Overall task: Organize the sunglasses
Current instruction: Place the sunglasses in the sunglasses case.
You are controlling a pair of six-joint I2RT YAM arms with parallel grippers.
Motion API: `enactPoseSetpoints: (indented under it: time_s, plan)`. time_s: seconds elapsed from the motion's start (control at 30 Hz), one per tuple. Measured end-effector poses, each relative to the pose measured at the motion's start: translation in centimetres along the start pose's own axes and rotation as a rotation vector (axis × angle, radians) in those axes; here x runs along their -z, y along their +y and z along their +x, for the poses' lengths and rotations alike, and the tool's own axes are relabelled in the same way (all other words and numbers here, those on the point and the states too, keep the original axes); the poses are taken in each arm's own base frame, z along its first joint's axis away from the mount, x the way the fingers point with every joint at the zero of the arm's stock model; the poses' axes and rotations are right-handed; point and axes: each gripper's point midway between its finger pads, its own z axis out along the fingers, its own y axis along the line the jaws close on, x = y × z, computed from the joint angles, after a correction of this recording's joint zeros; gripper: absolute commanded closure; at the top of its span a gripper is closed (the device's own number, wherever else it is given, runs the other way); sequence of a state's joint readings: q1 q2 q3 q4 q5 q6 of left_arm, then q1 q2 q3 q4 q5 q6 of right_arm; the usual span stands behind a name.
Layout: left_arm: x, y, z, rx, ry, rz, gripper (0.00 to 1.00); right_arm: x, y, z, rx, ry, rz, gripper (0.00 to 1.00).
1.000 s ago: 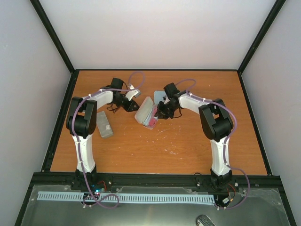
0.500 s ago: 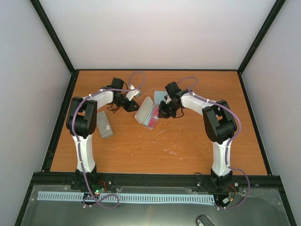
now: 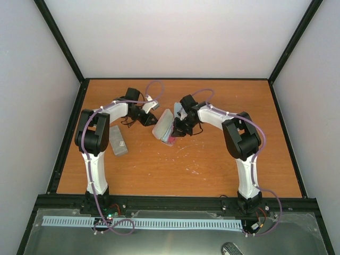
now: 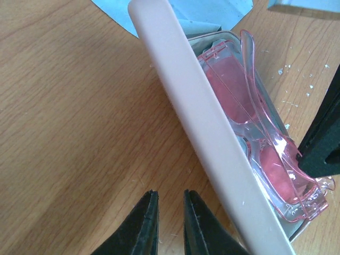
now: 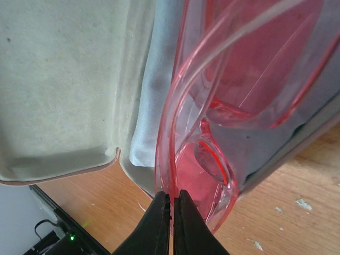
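Observation:
The red-tinted sunglasses (image 5: pixel 249 64) lie folded inside an open pink case (image 3: pixel 162 125), seen in the left wrist view as a clear red frame (image 4: pixel 265 170) behind the raised lid (image 4: pixel 202 117). My right gripper (image 5: pixel 171 197) is shut on the sunglasses' thin frame at the near end of the case (image 5: pixel 58 79); from above it sits at the case's right side (image 3: pixel 176 132). My left gripper (image 4: pixel 171 199) hovers over bare wood left of the lid, jaws a narrow gap apart with nothing between them (image 3: pixel 147 121). A thin dark wiry shape (image 3: pixel 126 123) shows by the left wrist, too small to identify.
A shut grey case (image 3: pixel 118 141) lies on the wood near the left arm. A light blue cloth (image 3: pixel 180 109) lies behind the pink case, also visible at the top of the left wrist view (image 4: pixel 186 10). Black frame rails edge the table.
My right gripper has closed on the red sunglasses' frame and shifted left toward the case. The left arm has stayed still.

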State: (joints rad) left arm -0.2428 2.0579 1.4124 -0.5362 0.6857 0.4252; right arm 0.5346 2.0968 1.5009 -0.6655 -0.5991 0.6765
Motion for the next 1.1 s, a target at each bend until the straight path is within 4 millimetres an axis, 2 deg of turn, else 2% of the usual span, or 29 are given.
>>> enactPoseSetpoints:
  time_s: [0.27,0.53,0.67,0.87,1.0,1.1]
  plan:
    - [-0.2,-0.1,0.5,0.000,0.000,0.000,0.86,-0.8,0.3,0.5,0.004,0.045,-0.028,0.97]
    - [0.1,-0.3,0.2,-0.010,-0.010,-0.004,0.86,-1.7,1.2,-0.4,0.008,0.069,-0.071,0.97]
    - [0.1,-0.3,0.2,-0.011,-0.011,-0.005,0.86,-2.2,1.5,-1.0,0.014,0.066,-0.079,0.91]
    - [0.1,-0.3,0.1,-0.012,-0.012,-0.006,0.86,-2.5,1.1,-0.8,0.017,0.067,-0.070,0.81]
    - [0.1,-0.3,0.2,-0.012,-0.012,-0.005,0.86,-1.8,0.4,-0.1,0.017,0.049,-0.050,0.80]
    - [0.1,-0.3,0.2,-0.012,-0.012,-0.005,0.86,0.2,0.3,0.2,0.019,0.002,-0.040,0.90]
